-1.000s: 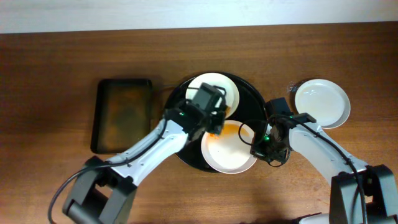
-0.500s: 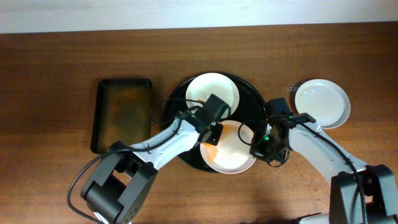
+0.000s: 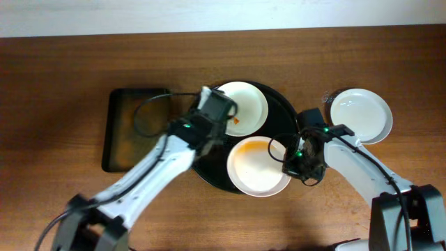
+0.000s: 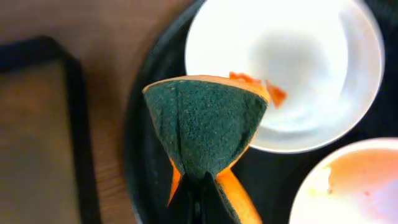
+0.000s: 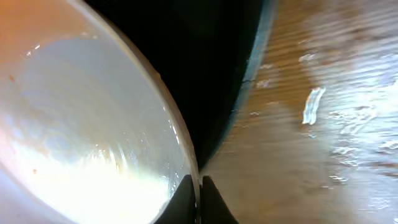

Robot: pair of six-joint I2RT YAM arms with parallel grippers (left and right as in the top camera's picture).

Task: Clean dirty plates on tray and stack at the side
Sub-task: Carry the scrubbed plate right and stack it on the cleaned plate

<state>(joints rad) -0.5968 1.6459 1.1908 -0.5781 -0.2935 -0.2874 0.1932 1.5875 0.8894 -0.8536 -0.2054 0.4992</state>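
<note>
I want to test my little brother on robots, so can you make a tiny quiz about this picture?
1. How many plates lie on the black tray?
2. True or false: the left gripper holds a sponge.
3. What does the right gripper pinch? A) the near plate by its rim. B) the sponge. C) a cup.

Key
1. Two: the far plate and the near plate.
2. True.
3. A.
</note>
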